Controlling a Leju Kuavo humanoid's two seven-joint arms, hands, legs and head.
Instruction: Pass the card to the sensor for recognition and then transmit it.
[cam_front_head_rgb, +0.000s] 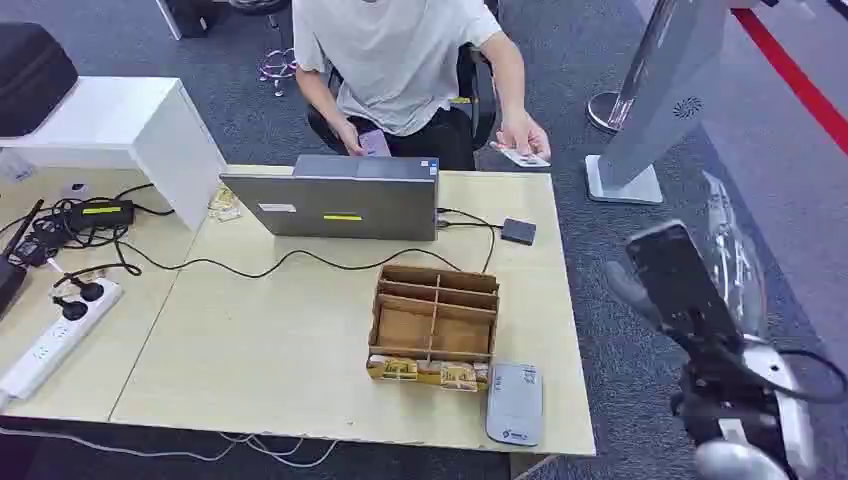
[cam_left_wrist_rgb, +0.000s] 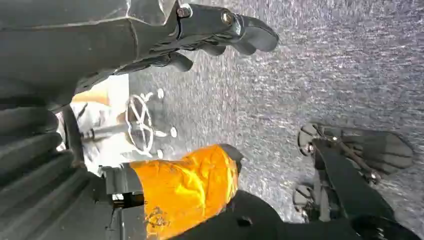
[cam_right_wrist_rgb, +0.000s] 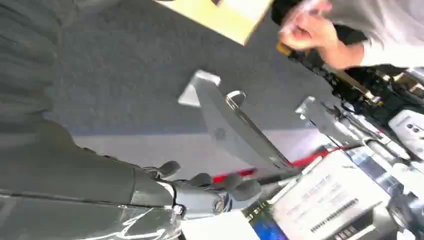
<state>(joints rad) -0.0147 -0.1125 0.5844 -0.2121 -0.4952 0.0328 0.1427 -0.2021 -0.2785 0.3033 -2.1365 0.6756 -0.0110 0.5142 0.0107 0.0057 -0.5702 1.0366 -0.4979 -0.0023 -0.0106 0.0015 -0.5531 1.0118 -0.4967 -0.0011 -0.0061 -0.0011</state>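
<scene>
A: Nearest the head camera, low at the right: right hand (cam_front_head_rgb: 668, 262), raised beside the bench (cam_front_head_rgb: 300, 350), over grey carpet. Clear-covered, blurred. Grasping anything?

B: Right wrist view shows its fingers (cam_right_wrist_rgb: 235, 184) apart and lightly curled, nothing between them. Released. Left hand (cam_left_wrist_rgb: 220, 30) hangs over the carpet; dark fingers loosely bent, nothing in them, also released.

A: Noted. Next out, near edge of the bench: grey sensor pad (cam_front_head_rgb: 515, 402), lying flat just beside the right end of the wooden divider box (cam_front_head_rgb: 435, 318).

B: Box compartments?

A: Open-topped, several slots, brown inside. Small printed items lean along its front wall; too small to read. Black cable (cam_front_head_rgb: 250, 268) runs across the bench from the left toward the laptop (cam_front_head_rgb: 335, 195).

B: Left side?

A: White power strip (cam_front_head_rgb: 55, 345) with black plugs, a tangle of leads and a black adapter (cam_front_head_rgb: 105, 212). Laptop stands open with its back to the camera. Small black box (cam_front_head_rgb: 518, 231) to its right, cabled to it.

B: And the card?

A: Card (cam_front_head_rgb: 522, 156) sits at the far right corner of the bench, pinched in the person's hand (cam_front_head_rgb: 525, 133). Person in a pale shirt is seated behind the laptop; their other hand holds a phone (cam_front_head_rgb: 374, 143). Well apart from the robot's right hand.

B: Farther out?

A: Grey leaning stand (cam_front_head_rgb: 650, 110) on the carpet at right, red floor stripe (cam_front_head_rgb: 800, 80) beyond.
</scene>
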